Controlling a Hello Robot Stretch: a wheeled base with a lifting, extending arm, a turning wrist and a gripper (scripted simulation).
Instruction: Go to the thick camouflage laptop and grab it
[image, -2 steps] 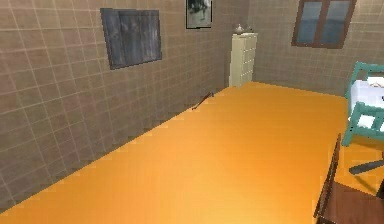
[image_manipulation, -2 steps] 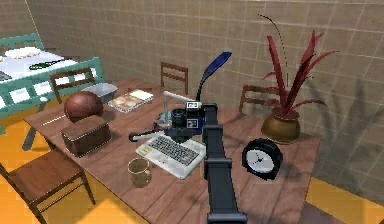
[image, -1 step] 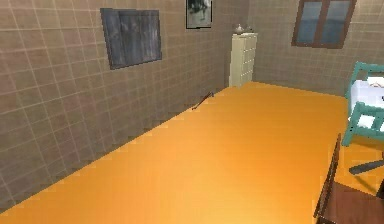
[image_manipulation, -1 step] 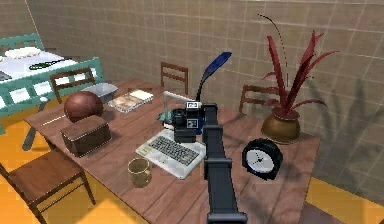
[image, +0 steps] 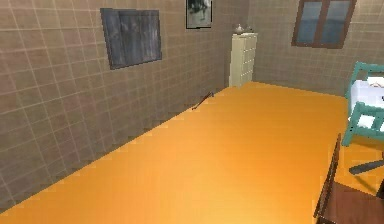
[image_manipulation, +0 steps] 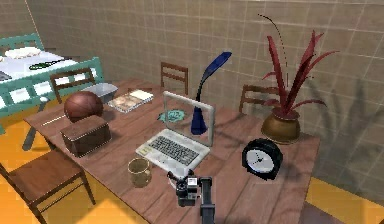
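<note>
The laptop (image_manipulation: 173, 149) sits on the wooden surface (image_manipulation: 228, 178), about midway along its length and closer to the near long edge than to the far one. Its lid is raised, with the screen at the far side and the pale keyboard deck facing the near edge. It looks pale grey, and no camouflage pattern can be made out. Its long axis runs roughly along the near edge, slightly skewed to it.

The gripper (image_manipulation: 184, 188) is at the end of the dark arm (image_manipulation: 206, 206), which comes up over the near edge. The laptop lies just beyond the gripper, farther in from that edge and a little toward the end of the surface where the brown ball (image_manipulation: 83, 104) rests. The front corner of the deck is the nearest part. Whether they touch cannot be told.

A mug (image_manipulation: 140, 171) stands near the gripper by the near edge. A round black clock (image_manipulation: 262, 158) stands on the opposite side of the arm, and a blue lamp (image_manipulation: 205, 95) rises behind the screen.

The state of the gripper's fingers cannot be told, nor whether it holds anything. The coming move looks like a short reach inward to the deck's front edge, staying off the mug.
</note>
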